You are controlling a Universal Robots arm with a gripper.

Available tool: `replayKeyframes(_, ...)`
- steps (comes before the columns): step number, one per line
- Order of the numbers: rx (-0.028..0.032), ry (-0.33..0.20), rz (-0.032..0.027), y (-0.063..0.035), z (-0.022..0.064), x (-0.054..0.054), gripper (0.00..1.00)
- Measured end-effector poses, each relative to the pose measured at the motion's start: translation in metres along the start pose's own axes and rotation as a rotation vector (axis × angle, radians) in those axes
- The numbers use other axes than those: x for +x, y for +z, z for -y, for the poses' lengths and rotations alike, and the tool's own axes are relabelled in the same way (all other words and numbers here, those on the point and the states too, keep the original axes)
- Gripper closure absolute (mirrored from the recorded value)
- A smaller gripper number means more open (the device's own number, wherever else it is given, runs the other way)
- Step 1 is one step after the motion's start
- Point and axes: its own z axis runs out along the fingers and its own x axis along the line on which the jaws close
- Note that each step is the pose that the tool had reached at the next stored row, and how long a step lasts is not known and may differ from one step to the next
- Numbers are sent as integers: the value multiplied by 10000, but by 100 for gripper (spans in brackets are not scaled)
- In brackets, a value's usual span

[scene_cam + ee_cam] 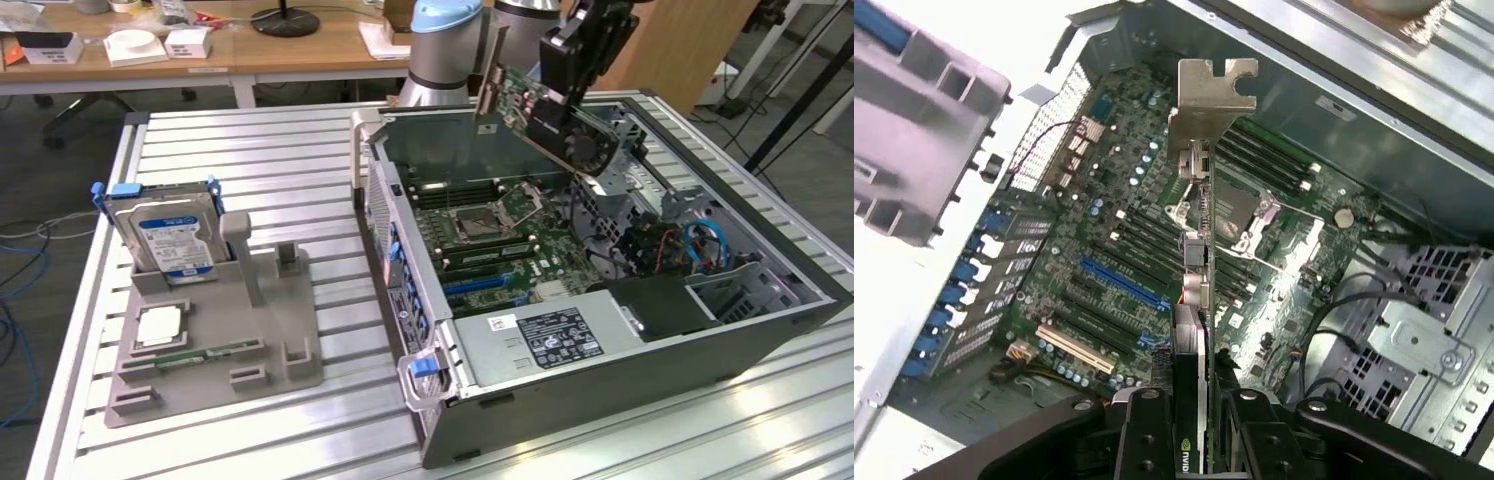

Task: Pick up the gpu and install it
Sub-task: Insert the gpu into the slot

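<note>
The gpu [554, 115], a thin dark card with a green board and a silver bracket, hangs tilted in the air above the open computer case [747, 330]. My gripper [577, 85] is shut on its upper edge. In the wrist view the gpu [1194, 250] runs edge-on away from my gripper [1194, 440], with its metal bracket [1212, 95] at the far end. Below it lies the motherboard [1124, 250] with its blue expansion slot [1122, 285]. The card is well clear of the board and touches nothing.
A grey holder [214, 340] on the exterior view's left carries a blue-labelled hard drive [167, 235], a CPU [158, 325] and a green memory stick [207, 352]. The case has a power supply [567, 340] at the front and a drive cage with cables [694, 250] on the right.
</note>
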Motion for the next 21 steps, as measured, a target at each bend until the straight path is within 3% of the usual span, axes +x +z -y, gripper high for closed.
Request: replayKeyframes(21,-2,-2794,-118,0,0,0,74)
